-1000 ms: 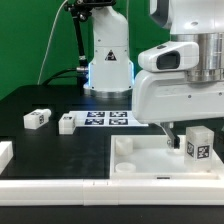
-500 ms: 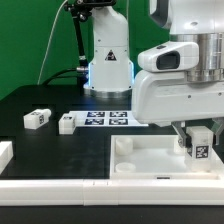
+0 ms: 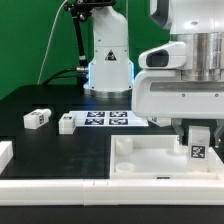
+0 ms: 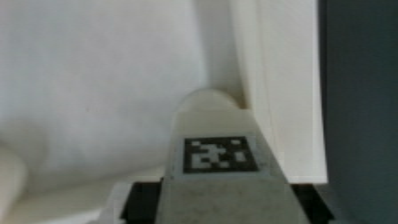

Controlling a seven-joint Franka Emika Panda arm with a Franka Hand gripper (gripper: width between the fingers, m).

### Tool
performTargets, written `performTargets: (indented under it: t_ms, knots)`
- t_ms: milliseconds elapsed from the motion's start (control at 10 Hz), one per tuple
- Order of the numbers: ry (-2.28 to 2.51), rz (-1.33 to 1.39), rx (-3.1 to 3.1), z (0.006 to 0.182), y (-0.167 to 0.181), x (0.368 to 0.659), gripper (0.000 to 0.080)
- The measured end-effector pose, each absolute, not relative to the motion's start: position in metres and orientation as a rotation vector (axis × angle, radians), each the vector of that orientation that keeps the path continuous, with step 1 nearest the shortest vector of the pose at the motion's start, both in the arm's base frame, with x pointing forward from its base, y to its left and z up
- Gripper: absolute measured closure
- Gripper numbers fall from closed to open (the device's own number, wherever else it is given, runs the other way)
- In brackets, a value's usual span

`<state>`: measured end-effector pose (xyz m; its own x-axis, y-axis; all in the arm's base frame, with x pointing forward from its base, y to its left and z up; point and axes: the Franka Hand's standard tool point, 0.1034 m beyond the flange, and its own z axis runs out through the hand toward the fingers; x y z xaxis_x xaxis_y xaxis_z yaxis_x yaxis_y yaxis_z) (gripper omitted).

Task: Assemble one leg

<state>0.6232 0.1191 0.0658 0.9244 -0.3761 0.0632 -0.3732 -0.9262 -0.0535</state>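
Note:
My gripper (image 3: pixel 197 125) is shut on a leg (image 3: pixel 198 143), a small white block with a black-and-white tag, and holds it upright over the right part of the large white tray-like piece (image 3: pixel 140 158). In the wrist view the leg (image 4: pixel 221 150) fills the middle between my dark fingers (image 4: pixel 146 200), its tip reaching toward the tray's raised inner corner (image 4: pixel 231 90). I cannot tell whether the leg touches the tray. Two more legs lie on the black table, one (image 3: pixel 37 118) at the exterior view's left and one (image 3: pixel 67 123) beside the marker board.
The marker board (image 3: pixel 107 118) lies flat on the table behind the tray. The arm's white base (image 3: pixel 108 55) stands at the back. A white part's edge (image 3: pixel 4 152) shows at the exterior view's far left. A corner socket (image 3: pixel 123 146) sits on the tray's left.
My gripper has closed on the leg and turned, staying at the tray's right side. The loose legs have not moved.

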Motion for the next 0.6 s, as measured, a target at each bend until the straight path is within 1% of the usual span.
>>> performTargets:
  t_ms: [100,400,500,600]
  knots:
    - [0.647,-0.115,-3.034,0.066,0.115,0.624,0.0509]
    - [1.069,-0.123,-2.931,0.066,0.101,0.624,0.0503]
    - [1.121,-0.129,-2.920,0.066,0.098,0.624,0.0503]
    - [1.184,-0.132,-2.899,0.066,0.095,0.624,0.0449]
